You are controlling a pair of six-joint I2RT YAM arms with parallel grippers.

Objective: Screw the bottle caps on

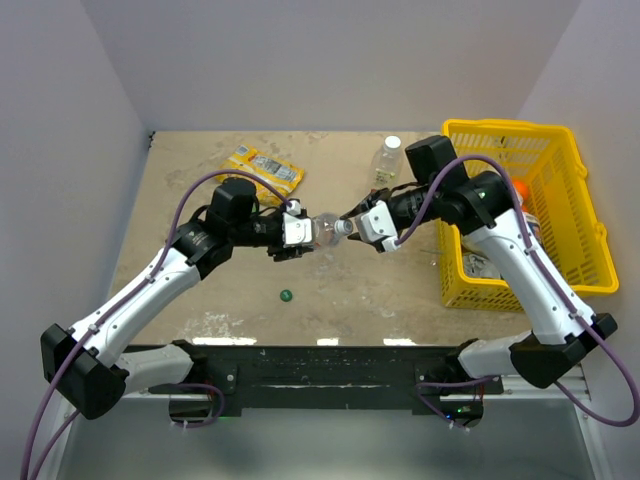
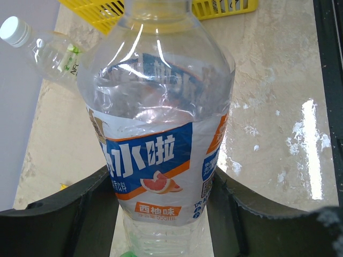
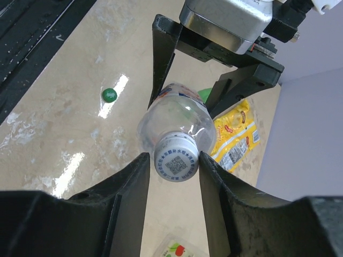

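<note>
**Item:** white cap (image 3: 176, 160), seated on the neck of the held bottle (image 2: 161, 134). The held bottle lies horizontal above the table, neck toward the right arm.

**Step judged in hand:** unscrewing this cap.

**Recommendation:**
- Set both fingers square on the cap's rim before any turn.
- Keep the wrist axis in line with the neck.
- Twist without side load, since the thin clear wall looks liable to buckle.

**Relation:**
- The right gripper (image 3: 174, 167) faces the cap end-on, one finger just beside each flank. Firm contact on both sides cannot be told.
- The left gripper (image 2: 161, 179) is clamped on the held bottle's labelled body, behind the neck. It must resist the twist.

**Surroundings:**
- A green cap (image 1: 287, 295) lies on the table, well apart on the held bottle's near side.
- A second, capped bottle (image 1: 387, 160) stands beyond it.
</note>
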